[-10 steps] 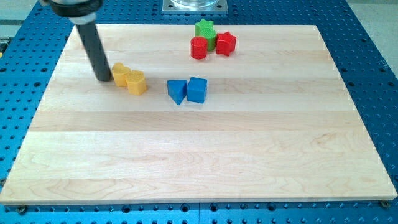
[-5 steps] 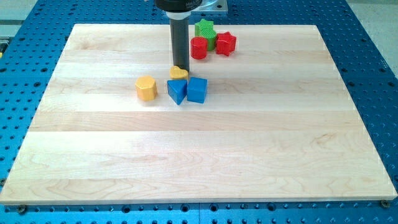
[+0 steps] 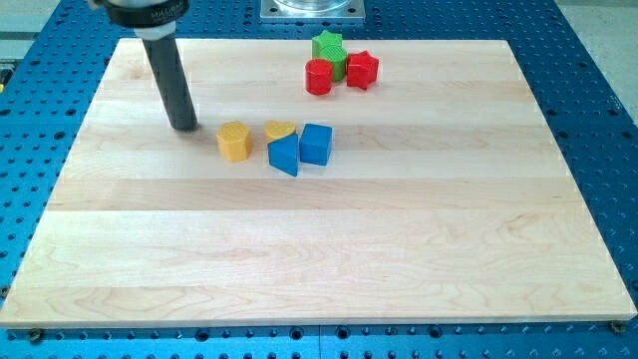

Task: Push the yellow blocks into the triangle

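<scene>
The arm carries no pincer at all, only a dark rod, so there are no jaws to be apart or together; its tip (image 3: 184,127) rests on the wooden board (image 3: 319,259), touching no block. The nearest block to the tip is the yellow hexagon (image 3: 234,142), which lies near it at about four o'clock, with a clear gap between them. Just past the hexagon, along nearly the same line at about three o'clock, sits the yellow heart (image 3: 280,131), which touches or almost touches the top of the blue triangle (image 3: 284,156). The blue cube (image 3: 316,144) stands beside the triangle on its three o'clock side. Farther off, at about one o'clock from the blue pair, the red cylinder (image 3: 318,77), green block (image 3: 329,50) and red block (image 3: 362,70) cluster together, well apart from the work. Judging from this, a push toward three to four o'clock should carry the hexagon on to the triangle, as tip, hexagon and triangle stand roughly in line.
</scene>
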